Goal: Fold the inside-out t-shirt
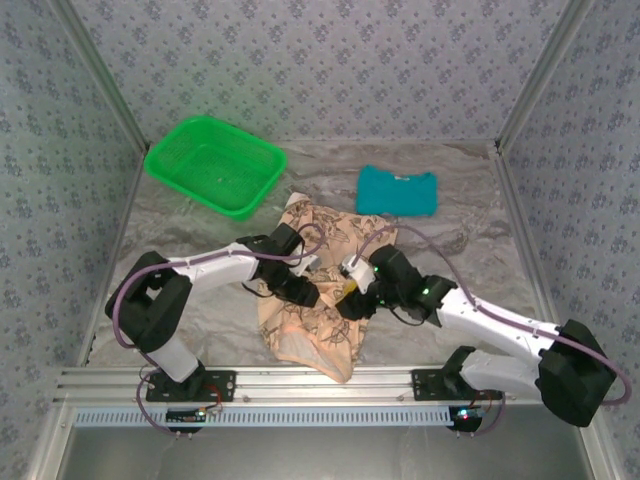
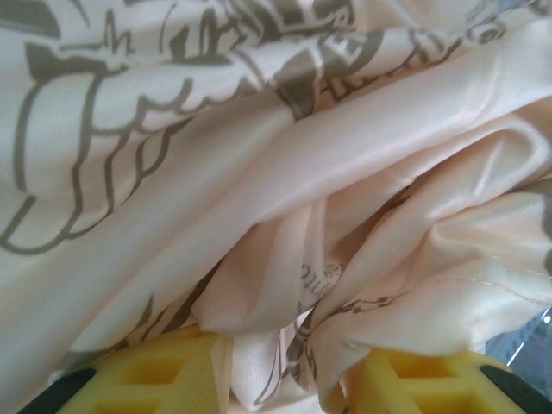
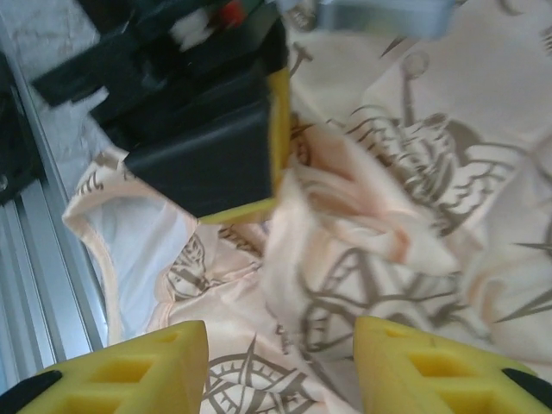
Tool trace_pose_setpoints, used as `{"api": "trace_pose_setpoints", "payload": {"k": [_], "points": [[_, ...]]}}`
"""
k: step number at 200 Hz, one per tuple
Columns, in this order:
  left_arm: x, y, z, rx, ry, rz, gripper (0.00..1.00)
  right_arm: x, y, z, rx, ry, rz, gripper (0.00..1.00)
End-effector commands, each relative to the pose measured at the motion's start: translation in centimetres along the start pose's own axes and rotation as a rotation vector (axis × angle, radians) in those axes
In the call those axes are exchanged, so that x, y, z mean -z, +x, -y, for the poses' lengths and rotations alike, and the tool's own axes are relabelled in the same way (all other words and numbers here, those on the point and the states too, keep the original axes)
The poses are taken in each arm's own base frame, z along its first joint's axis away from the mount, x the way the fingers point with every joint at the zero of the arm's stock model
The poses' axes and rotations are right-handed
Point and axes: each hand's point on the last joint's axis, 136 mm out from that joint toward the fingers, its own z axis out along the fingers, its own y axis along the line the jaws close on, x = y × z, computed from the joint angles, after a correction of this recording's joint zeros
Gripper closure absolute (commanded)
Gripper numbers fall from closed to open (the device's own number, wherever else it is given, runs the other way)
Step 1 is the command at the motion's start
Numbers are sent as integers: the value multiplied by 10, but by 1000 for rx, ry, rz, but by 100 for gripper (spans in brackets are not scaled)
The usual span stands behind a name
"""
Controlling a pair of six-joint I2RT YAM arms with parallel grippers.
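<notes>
Nearest the top camera, an aluminium rail [image 1: 300, 378] is seen across the near edge of the table [image 1: 180, 220], with both arm bases bolted to it. The inside-out t-shirt [image 1: 320, 335] is spread in a crumpled heap at the middle of the table, one end reaching almost to the rail. The left gripper [image 1: 305, 290] and the right gripper [image 1: 350, 295] are brought close together over its middle. A green basket [image 1: 235, 133] is set at the far left, and a folded teal garment [image 1: 397, 190] lies beyond the t-shirt, apart from it.

In the left wrist view, two yellow fingers [image 2: 147, 379] are seen at the bottom edge, held apart. Loose peach folds printed with dark lines are draped between and over them, but the cloth is not seen squeezed.

In the right wrist view, the yellow fingers [image 3: 129, 371] are likewise spread, with nothing between them, and are poised over the printed cloth. The black body of the left gripper is seen just above, resting on a raised fold. A paler inner face of the t-shirt is shown at the left, beside the rail.
</notes>
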Motion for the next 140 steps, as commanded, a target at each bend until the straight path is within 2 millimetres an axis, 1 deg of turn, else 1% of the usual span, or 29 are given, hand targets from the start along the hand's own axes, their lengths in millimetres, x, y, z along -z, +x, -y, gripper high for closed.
{"api": "trace_pose_setpoints", "payload": {"k": [1, 21, 35, 40, 46, 48, 51, 55, 61, 71, 87, 101, 116, 129, 140], "points": [[-1, -9, 18, 9, 71, 34, 66, -11, 4, 16, 52, 145, 9, 48], [2, -11, 28, 22, 120, 49, 77, -24, 4, 22, 75, 221, 8, 47], [5, -12, 36, 17, 148, 61, 83, -29, -1, 40, 63, 344, 6, 51], [6, -11, 39, 13, 158, 62, 86, -30, -4, 44, 58, 367, 7, 57], [8, -11, 42, 7, 168, 63, 89, -30, -8, 50, 37, 398, 18, 78], [9, -11, 42, 7, 171, 62, 90, -30, -10, 51, 27, 405, 21, 81], [10, -11, 44, 3, 174, 63, 92, -29, -12, 52, 16, 408, 26, 90], [12, -10, 45, -1, 176, 63, 95, -29, -16, 52, 11, 397, 35, 95], [14, -8, 46, -7, 176, 62, 99, -28, -20, 49, 6, 363, 48, 100], [19, -4, 47, -28, 167, 57, 100, -22, -27, 43, -1, 289, 70, 100], [28, 3, 46, -69, 146, 56, 100, -6, -33, 49, -95, 204, 95, 100], [30, 12, 48, -102, 162, 36, 100, 10, -33, 72, -194, 237, 98, 100], [27, 21, 45, -114, 163, 5, 100, 19, -31, 91, -291, 218, 97, 100], [22, 26, 46, -135, 174, -15, 100, 19, -29, 102, -355, 185, 88, 100], [19, 29, 46, -163, 168, -20, 100, 13, -28, 109, -400, 143, 67, 100]]}}
